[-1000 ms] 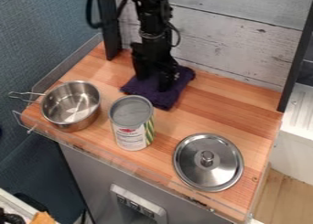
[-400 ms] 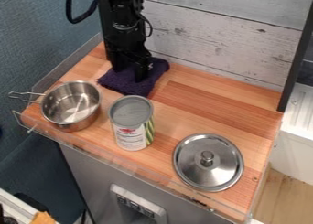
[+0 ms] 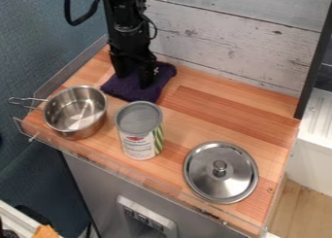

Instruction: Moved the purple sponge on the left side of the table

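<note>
The black arm enters at the top edge, in the left half of the view, and hangs down steeply, its lower part leaning slightly toward the right of the view as it descends. A black cable loops out beside it on the left. The arm's upper part is cut off by the top edge, and its dark parts blend together, so the joints are hard to tell apart.

The end effector points down onto the sponge, its two fingers spread, with purple showing between them. The tips meet the sponge in the view; how firmly they press is hard to make out, black against dark purple. The end effector hides part of the sponge's back and middle.

The sponge lies flat and a little rumpled, like a folded cloth, at the back left of the worktop, near the plank wall. Its left corner is near the pot, and its front edge runs behind the top of the can; whether sponge and can touch cannot be told.

The pot stands upright at the left, its wire handle reaching out past the worktop's left edge. The can stands upright just beside the pot, nearer the middle. The lid lies knob up at the front right, well apart from the sponge.
</note>
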Controlling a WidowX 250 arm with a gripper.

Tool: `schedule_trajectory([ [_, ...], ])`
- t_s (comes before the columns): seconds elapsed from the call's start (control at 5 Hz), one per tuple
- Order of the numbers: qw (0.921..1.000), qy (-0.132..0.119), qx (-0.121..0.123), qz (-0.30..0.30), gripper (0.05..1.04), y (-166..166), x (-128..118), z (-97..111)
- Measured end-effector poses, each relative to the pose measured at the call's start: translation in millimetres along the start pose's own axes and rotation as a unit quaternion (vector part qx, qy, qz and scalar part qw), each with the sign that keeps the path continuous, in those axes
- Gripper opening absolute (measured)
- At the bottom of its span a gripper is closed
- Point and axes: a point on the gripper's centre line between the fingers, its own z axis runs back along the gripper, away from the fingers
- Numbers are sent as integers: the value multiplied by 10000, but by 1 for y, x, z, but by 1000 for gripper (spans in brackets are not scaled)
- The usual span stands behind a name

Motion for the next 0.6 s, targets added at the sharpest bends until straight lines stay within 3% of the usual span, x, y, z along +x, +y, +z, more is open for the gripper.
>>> schedule_trajectory([
  [0.2,9999,-99,-14,45,999,-2,1,11],
  [0.6,9999,84,132,-52,998,1,-11,8],
])
